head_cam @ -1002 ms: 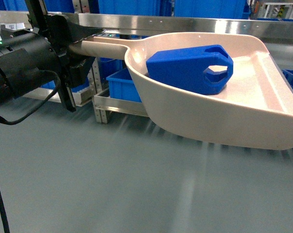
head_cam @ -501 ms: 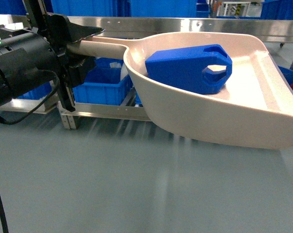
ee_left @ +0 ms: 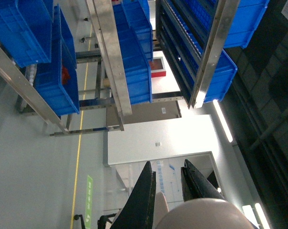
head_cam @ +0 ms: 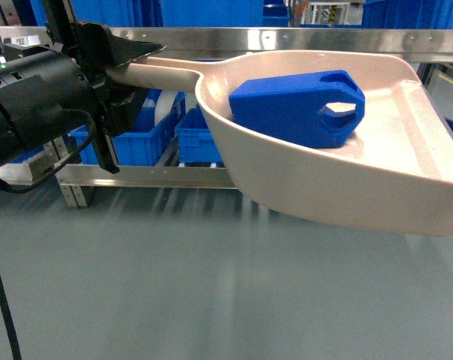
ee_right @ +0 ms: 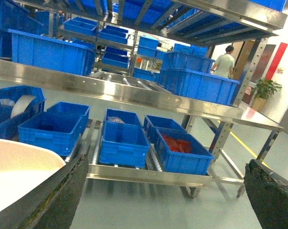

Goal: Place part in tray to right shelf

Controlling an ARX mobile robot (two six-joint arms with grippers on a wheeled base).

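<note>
The blue part lies inside the beige tray, which hangs level above the floor. My left gripper is shut on the tray's long handle at the left of the head view. From the left wrist camera, that gripper clamps the handle between its black fingers. The right shelf with its steel rails stands ahead. My right gripper is open and empty, and the tray's rim shows at its left.
Blue crates sit in the shelf's low roller lanes, one holding red pieces. More crates fill the upper level. The steel front rail and a post stand behind the tray. A person stands far back.
The shelf and its crates have slid leftward in the head view while the tray, part and left gripper hold the same pose.
</note>
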